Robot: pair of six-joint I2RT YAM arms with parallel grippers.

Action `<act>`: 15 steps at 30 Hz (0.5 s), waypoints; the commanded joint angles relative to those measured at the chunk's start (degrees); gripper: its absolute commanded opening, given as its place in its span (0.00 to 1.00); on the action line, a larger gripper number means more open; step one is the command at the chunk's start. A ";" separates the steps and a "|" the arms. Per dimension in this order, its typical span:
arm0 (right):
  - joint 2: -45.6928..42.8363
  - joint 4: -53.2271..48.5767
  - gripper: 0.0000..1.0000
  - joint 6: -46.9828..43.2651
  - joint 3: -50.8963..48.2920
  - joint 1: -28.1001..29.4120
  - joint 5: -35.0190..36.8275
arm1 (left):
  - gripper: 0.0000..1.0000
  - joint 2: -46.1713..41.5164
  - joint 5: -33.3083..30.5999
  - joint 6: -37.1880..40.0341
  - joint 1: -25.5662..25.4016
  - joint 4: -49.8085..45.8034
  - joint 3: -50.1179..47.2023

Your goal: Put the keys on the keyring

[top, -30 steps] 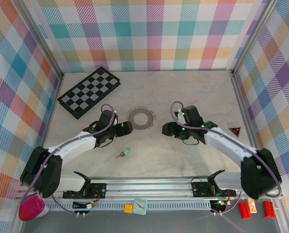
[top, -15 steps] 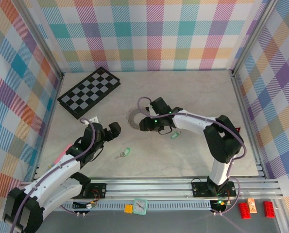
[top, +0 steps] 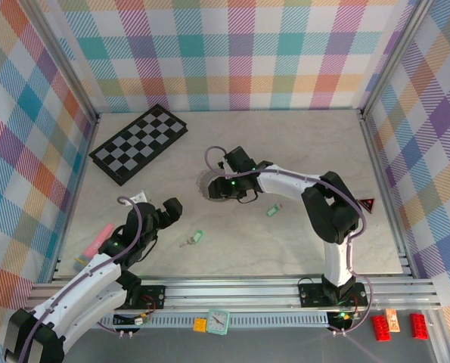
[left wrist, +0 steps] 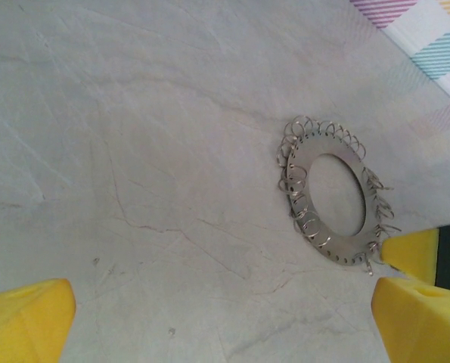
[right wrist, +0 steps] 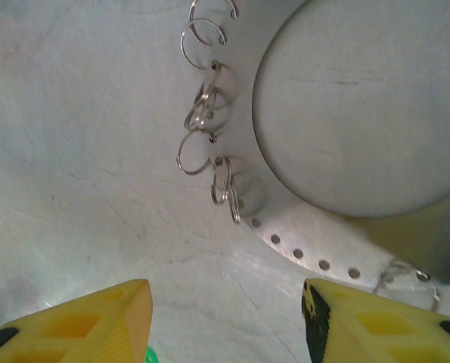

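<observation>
Since a second ago the arms have both moved. The left arm (top: 96, 261) has drawn back toward the near left corner. The right arm (top: 285, 179) has swung in from the right and now reaches over the keyring (top: 208, 184).

One of the keys (top: 274, 210) shows on the tabletop (top: 308, 144) just right of the ring, about where the right jaws hovered a second ago. The other key (top: 197, 237) lies where it was, nearer the front and well apart from the ring. Neither key is on the ring, so the threading is judged not yet started.

The right arm is folded sharply, with its elbow out to the right and its forearm stretched left. The right jaws point down at the ring's rim (right wrist: 293, 231). Its yellow fingers (right wrist: 96, 321) stand wide apart on either side of the little wire loops, and they hold nothing.

The left arm is folded, with its elbow out at the near left. The left jaws are spread as wide as they go and are empty, with fingers (left wrist: 24, 318) at the frame's corners. They face the keyring (left wrist: 300, 155) from a distance across bare tabletop.
</observation>
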 commanded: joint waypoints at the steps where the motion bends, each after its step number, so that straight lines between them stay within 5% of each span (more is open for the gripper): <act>1: 1.47 0.16 0.53 1.79 1.82 0.69 0.26 | 1.00 -0.78 0.92 -1.38 -0.27 1.00 -1.15; 15: 6.54 -1.35 0.38 2.29 5.64 1.74 0.48 | 1.00 -1.84 1.09 -1.46 -0.27 0.30 -1.23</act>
